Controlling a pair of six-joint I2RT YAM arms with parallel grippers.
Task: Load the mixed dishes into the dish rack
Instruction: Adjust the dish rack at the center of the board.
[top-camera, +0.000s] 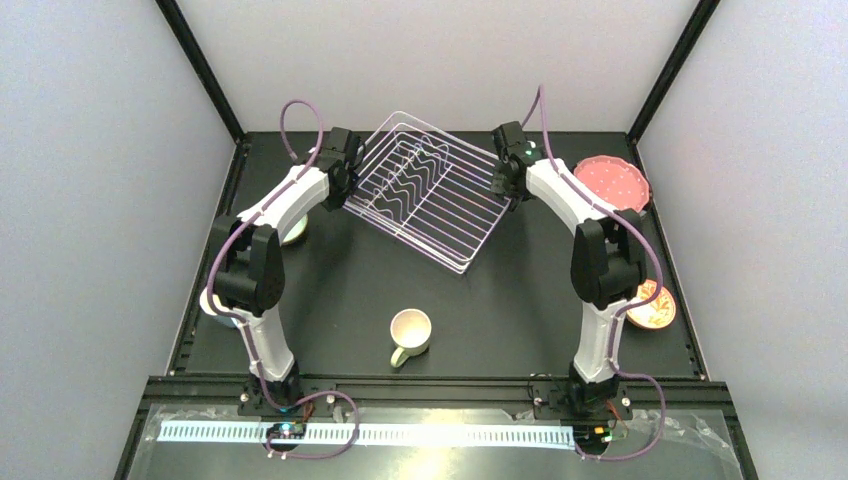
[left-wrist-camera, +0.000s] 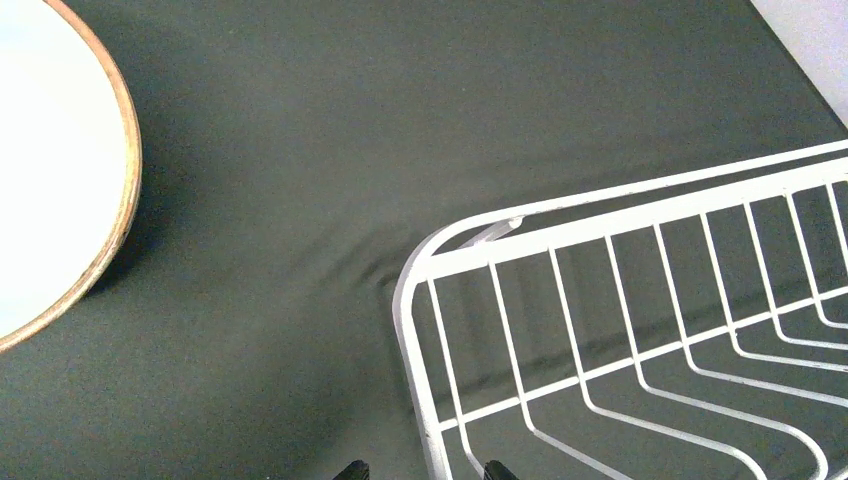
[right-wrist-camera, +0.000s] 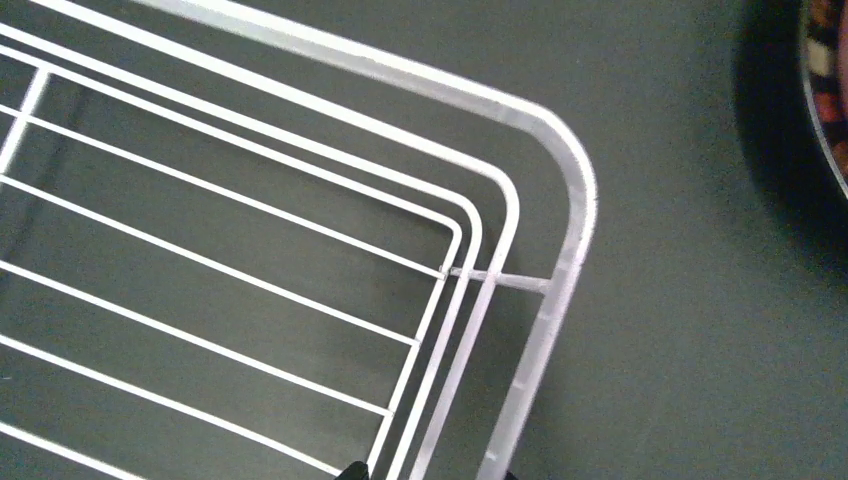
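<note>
The white wire dish rack (top-camera: 425, 195) sits askew at the back middle of the dark table. My left gripper (top-camera: 350, 185) is at its left corner. In the left wrist view the gripper (left-wrist-camera: 424, 470) is open, with the rack's rim (left-wrist-camera: 430, 440) passing between the two fingertips. My right gripper (top-camera: 505, 182) is at the rack's right corner, and in its wrist view the gripper (right-wrist-camera: 430, 472) is open astride the rim wires (right-wrist-camera: 520, 400). A cream mug (top-camera: 410, 335) stands near the front centre. A pink dotted plate (top-camera: 612, 183) lies at the back right.
A small orange-patterned bowl (top-camera: 652, 306) sits at the right edge. A white plate with a brown rim (left-wrist-camera: 50, 170) lies left of the rack, mostly under the left arm (top-camera: 294, 233). A pale dish (top-camera: 212, 302) peeks out by the left arm's elbow.
</note>
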